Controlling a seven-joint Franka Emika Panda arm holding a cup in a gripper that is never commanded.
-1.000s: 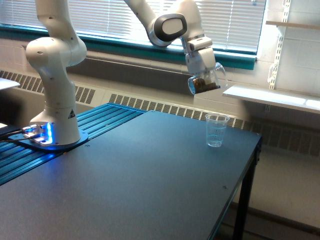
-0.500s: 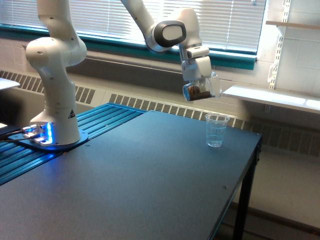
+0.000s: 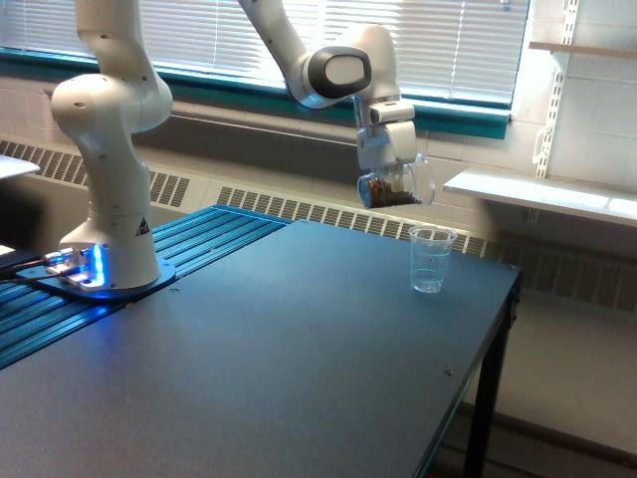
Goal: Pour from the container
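While the arm's white base (image 3: pixel 109 149) stands at the exterior view's left edge of the dark worktop (image 3: pixel 279 349), the gripper (image 3: pixel 386 159) hangs in the air above the worktop's far side, pinching the container (image 3: pixel 395 186). The container is clear, tilted, and carries a dark brown material in its lower part. It is held above and slightly toward the exterior view's left of a small clear plastic cup (image 3: pixel 431 259), which stands upright on the worktop near the far right corner; the two are apart, not touching. The cup appears empty. Window blinds (image 3: pixel 199 40) and a wall radiator (image 3: pixel 299 209) lie behind. A white shelf (image 3: pixel 537 194) runs along the wall at right.
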